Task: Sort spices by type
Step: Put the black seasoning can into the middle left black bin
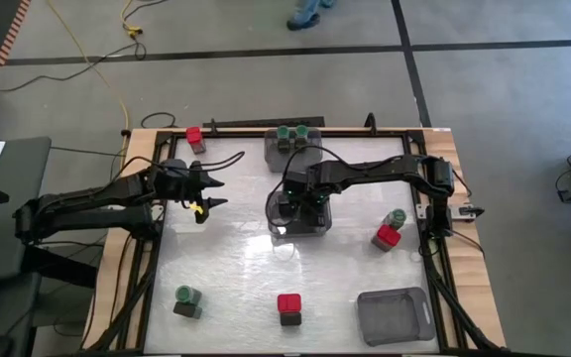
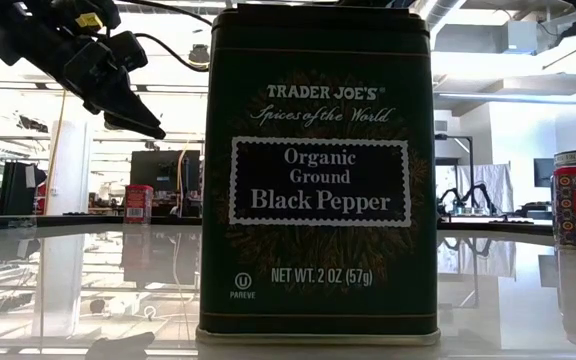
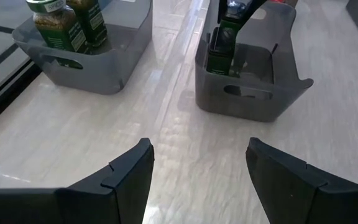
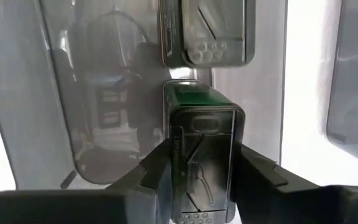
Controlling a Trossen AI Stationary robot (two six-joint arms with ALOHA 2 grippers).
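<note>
A: From above, where is the right end effector (image 1: 300,206)?
B: Down inside the middle bin (image 1: 317,227). Its wrist camera shows it clamped on a green-topped black tin (image 4: 201,162).
A: And the left end effector (image 3: 197,171)?
B: Open, empty, with that bin ahead of it above the surface (image 3: 104,137).

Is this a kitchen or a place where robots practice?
Most likely a robot lab or workshop, not a kitchen. The wooden-edged table stands on a bare concrete floor with black tape lines and a loose yellow cable. Behind the black pepper tin, the low view shows desks and another robot arm.
</note>
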